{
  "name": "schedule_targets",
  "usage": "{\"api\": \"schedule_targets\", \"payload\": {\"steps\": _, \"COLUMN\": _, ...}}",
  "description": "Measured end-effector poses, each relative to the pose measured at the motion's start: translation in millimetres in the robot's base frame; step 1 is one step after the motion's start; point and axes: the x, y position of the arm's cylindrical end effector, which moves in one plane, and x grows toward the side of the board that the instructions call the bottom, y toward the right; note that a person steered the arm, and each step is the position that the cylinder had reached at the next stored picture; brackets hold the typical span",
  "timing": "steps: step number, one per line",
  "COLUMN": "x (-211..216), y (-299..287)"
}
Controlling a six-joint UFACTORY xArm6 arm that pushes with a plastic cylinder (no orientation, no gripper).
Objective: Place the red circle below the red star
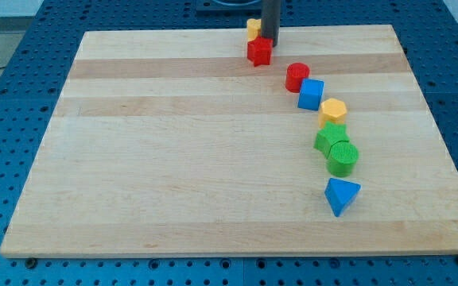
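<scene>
The red star [259,52] sits near the view's top edge of the board, a little right of centre. The red circle [296,77] lies to its lower right, apart from it and touching the blue cube [311,94]. My tip [269,40] stands at the star's upper right, touching or nearly touching it. A yellow block [253,28] sits just left of the rod, partly hidden; I cannot make out its shape.
Below the blue cube a chain runs down the view's right: a yellow hexagon [333,111], a green block [330,137], a green cylinder [343,158] and a blue triangle [341,195]. The wooden board [173,159] lies on a blue perforated table.
</scene>
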Motion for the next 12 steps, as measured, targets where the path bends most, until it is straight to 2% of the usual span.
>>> {"api": "schedule_targets", "payload": {"steps": 1, "x": 55.5, "y": 45.8}}
{"api": "schedule_targets", "payload": {"steps": 2, "x": 58.6, "y": 1.0}}
{"api": "schedule_targets", "payload": {"steps": 3, "x": 31.5, "y": -35.4}}
{"api": "schedule_targets", "payload": {"steps": 4, "x": 69.6, "y": -38.0}}
{"api": "schedule_targets", "payload": {"steps": 5, "x": 91.4, "y": 9.7}}
{"api": "schedule_targets", "payload": {"steps": 6, "x": 79.3, "y": 56.5}}
{"api": "schedule_targets", "payload": {"steps": 7, "x": 78.9, "y": 75.7}}
{"api": "schedule_targets", "payload": {"steps": 8, "x": 67.7, "y": 163.5}}
{"api": "schedule_targets", "payload": {"steps": 9, "x": 110.3, "y": 187.9}}
{"api": "schedule_targets", "payload": {"steps": 10, "x": 116.6, "y": 133.7}}
{"api": "schedule_targets", "payload": {"steps": 11, "x": 69.3, "y": 124.8}}
{"api": "schedule_targets", "payload": {"steps": 12, "x": 80.3, "y": 117.3}}
